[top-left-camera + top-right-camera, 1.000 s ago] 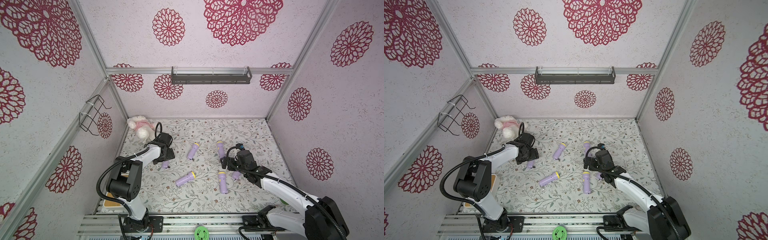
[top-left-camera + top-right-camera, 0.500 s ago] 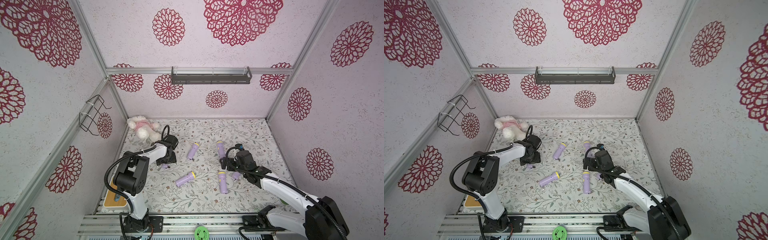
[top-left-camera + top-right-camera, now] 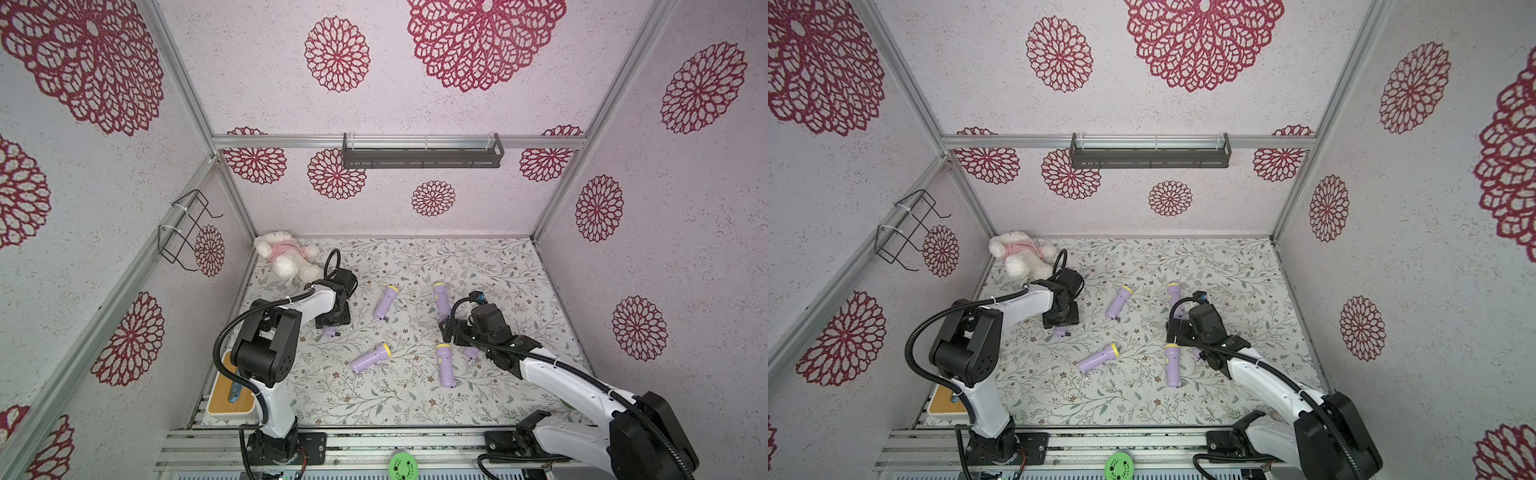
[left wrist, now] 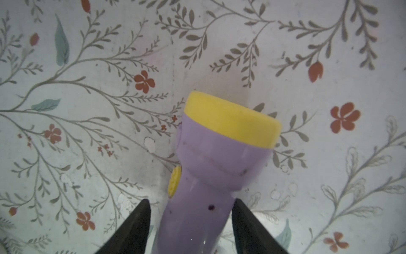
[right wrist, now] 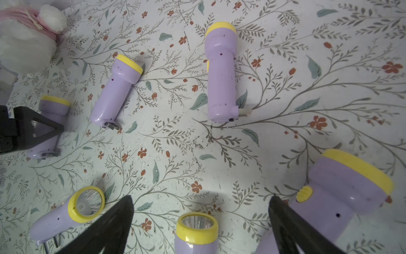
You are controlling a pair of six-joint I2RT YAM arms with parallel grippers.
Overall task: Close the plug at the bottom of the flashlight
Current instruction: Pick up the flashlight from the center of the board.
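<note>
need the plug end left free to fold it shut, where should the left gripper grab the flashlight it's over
Take the flashlight by its narrow handle, just behind the flared yellow head, with the left gripper coming straight down, jaws across its width. It lies flat on the table and the plug sticks out at the opposite end, so this grip should leave it free.

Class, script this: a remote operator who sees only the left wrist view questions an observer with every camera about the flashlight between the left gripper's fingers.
Operator: Is the plug on my flashlight folded in?
Observer: No. The right wrist view shows it sticking out of the bottom end.
Operator: Is the right gripper free to help?
Observer: Yes. It is open and holds nothing, over the table.
</note>
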